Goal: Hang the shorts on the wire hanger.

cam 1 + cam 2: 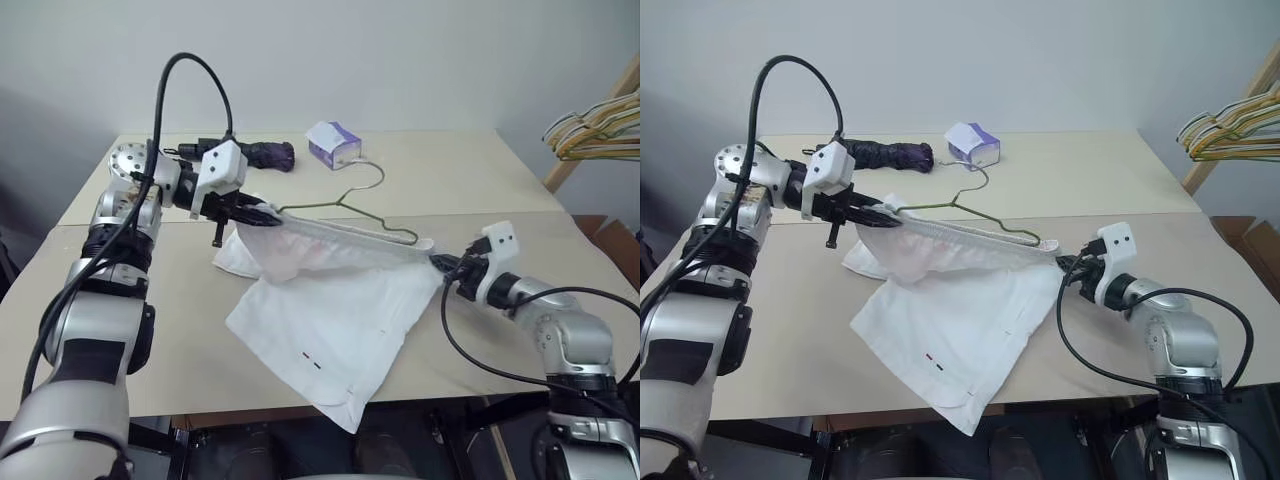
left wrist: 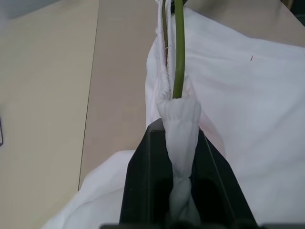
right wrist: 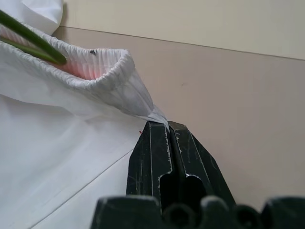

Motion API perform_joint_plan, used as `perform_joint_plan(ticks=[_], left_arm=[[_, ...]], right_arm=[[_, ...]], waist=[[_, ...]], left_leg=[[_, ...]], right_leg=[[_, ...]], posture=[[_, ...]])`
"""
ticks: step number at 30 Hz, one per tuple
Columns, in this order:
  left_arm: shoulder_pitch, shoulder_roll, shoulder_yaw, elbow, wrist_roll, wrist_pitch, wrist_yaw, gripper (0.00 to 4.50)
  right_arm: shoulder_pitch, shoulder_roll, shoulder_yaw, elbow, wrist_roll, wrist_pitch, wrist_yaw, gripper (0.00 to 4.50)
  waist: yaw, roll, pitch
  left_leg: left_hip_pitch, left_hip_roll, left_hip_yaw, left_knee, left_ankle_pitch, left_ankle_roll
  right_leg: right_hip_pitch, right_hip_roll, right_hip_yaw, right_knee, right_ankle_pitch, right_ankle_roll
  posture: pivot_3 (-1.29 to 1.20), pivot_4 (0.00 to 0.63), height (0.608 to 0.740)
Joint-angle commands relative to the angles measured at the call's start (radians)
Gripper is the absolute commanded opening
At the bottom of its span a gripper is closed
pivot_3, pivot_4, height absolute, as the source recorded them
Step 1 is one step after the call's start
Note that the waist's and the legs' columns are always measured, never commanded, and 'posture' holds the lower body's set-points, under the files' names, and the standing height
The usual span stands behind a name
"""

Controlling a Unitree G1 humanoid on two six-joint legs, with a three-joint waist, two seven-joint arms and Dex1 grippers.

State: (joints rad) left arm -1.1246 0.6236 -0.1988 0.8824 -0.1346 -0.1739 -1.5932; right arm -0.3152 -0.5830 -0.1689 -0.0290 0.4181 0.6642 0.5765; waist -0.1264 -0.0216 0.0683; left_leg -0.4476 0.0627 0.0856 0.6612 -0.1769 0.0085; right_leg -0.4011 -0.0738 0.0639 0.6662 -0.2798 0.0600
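Observation:
The white shorts [image 1: 340, 310] are stretched along the waistband between my two grippers above the table, and the legs trail down onto the tabletop and over its front edge. My left gripper [image 1: 262, 213] is shut on the bunched left end of the waistband [image 2: 178, 124]. At the far right end, my right gripper [image 1: 440, 264] is shut on a thin fold of cloth just below the waistband [image 3: 155, 114]. The wire hanger [image 1: 350, 200] lies along the waistband with its lower bar inside the opening [image 3: 28, 36]. Its hook rises toward the back of the table.
A white-and-purple tissue box [image 1: 334, 144] and a dark rolled object [image 1: 262, 155] sit at the back of the beige table [image 1: 480, 180]. A bunch of yellow and striped hangers [image 1: 595, 128] on a wooden rack stands at the far right. Bare tabletop lies behind the hanger.

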Motion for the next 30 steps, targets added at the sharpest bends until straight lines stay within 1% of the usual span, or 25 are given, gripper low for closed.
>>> perform_joint_plan(ticks=[1, 2, 4, 6, 12, 14, 18, 22, 25, 30], left_arm=[[-0.019, 0.034, 0.029, 0.013, 0.029, -0.023, 0.024, 0.04], [-0.019, 0.031, 0.027, 0.013, 0.037, -0.026, 0.033, 0.04], [-0.02, 0.02, 0.027, 0.007, 0.045, -0.033, 0.05, 0.04], [-0.024, 0.011, 0.028, 0.006, 0.048, -0.037, 0.06, 0.04], [-0.044, -0.03, 0.039, -0.001, 0.039, -0.051, 0.085, 0.04], [-0.051, -0.043, 0.049, -0.005, 0.027, -0.035, 0.09, 0.04], [-0.059, -0.055, 0.038, -0.005, 0.059, -0.067, 0.109, 0.04], [-0.055, -0.07, 0.061, -0.012, 0.032, -0.052, 0.093, 0.04], [-0.043, -0.07, 0.074, -0.044, 0.002, -0.035, 0.058, 0.04], [-0.024, -0.066, 0.075, -0.064, 0.008, -0.035, 0.058, 0.04]], right_arm=[[0.007, -0.09, -0.055, -0.036, -0.05, -0.05, -0.002, 0.01], [0.008, -0.114, -0.042, -0.066, -0.063, -0.068, 0.015, 0.01], [0.005, -0.195, 0.02, -0.151, -0.129, -0.119, 0.054, 0.01], [-0.006, -0.237, 0.05, -0.188, -0.155, -0.14, 0.069, 0.01], [-0.171, -0.394, 0.192, -0.265, -0.321, -0.236, 0.152, 0.01], [-0.214, -0.429, 0.228, -0.286, -0.337, -0.237, 0.207, 0.01], [-0.35, -0.426, 0.277, -0.324, -0.357, -0.254, 0.271, 0.01], [-0.369, -0.451, 0.331, -0.331, -0.423, -0.287, 0.328, 0.01], [-0.368, -0.433, 0.362, -0.306, -0.474, -0.296, 0.325, 0.01], [-0.38, -0.402, 0.378, -0.292, -0.517, -0.308, 0.317, 0.01]], waist=[[0.0, 0.0, 0.0], [0.0, 0.0, 0.0], [0.0, 0.0, 0.0], [0.001, 0.0, 0.0], [-0.004, 0.0, 0.0], [-0.004, 0.0, 0.0], [-0.012, 0.0, 0.0], [-0.016, 0.0, 0.0], [-0.022, 0.0, 0.0], [-0.03, 0.0, 0.0]], left_leg=[[0.0, 0.0, 0.0, 0.0, 0.0, 0.0], [0.0, 0.0, 0.0, 0.0, 0.0, 0.0], [0.0, 0.0, 0.0, 0.0, 0.0, 0.0], [0.0, 0.0, 0.0, 0.0, 0.0, 0.0], [0.0, 0.0, 0.002, 0.0, 0.0, 0.0], [0.0, 0.0, 0.002, 0.0, 0.0, 0.0], [-0.001, 0.0, 0.002, 0.0, 0.0, 0.0], [-0.001, 0.0, 0.002, 0.0, 0.0, 0.0], [-0.002, -0.001, 0.002, 0.0, 0.0, 0.0], [-0.002, 0.0, 0.002, 0.0, 0.0, 0.0]], right_leg=[[0.0, 0.0, 0.0, 0.0, 0.0, 0.0], [0.0, 0.0, 0.0, 0.0, 0.0, 0.0], [0.0, 0.0, 0.0, 0.0, 0.0, 0.0], [0.0, 0.0, 0.0, 0.0, 0.0, 0.0], [-0.001, 0.0, 0.001, 0.0, 0.0, 0.0], [-0.002, 0.0, 0.001, -0.001, 0.0, 0.0], [-0.002, -0.001, 0.001, 0.0, 0.0, 0.0], [-0.002, -0.001, 0.001, -0.001, 0.0, 0.0], [-0.002, -0.001, 0.001, -0.001, 0.0, 0.0], [-0.002, -0.001, 0.001, 0.0, 0.0, 0.0]], posture=[[-0.11, 0.0, 0.74], [-0.11, 0.0, 0.74], [-0.12, 0.0, 0.74], [-0.12, 0.0, 0.74], [-0.14, 0.0, 0.74], [-0.15, 0.0, 0.74], [-0.15, 0.0, 0.74], [-0.15, 0.0, 0.74], [-0.15, 0.0, 0.74], [-0.14, 0.0, 0.74]])
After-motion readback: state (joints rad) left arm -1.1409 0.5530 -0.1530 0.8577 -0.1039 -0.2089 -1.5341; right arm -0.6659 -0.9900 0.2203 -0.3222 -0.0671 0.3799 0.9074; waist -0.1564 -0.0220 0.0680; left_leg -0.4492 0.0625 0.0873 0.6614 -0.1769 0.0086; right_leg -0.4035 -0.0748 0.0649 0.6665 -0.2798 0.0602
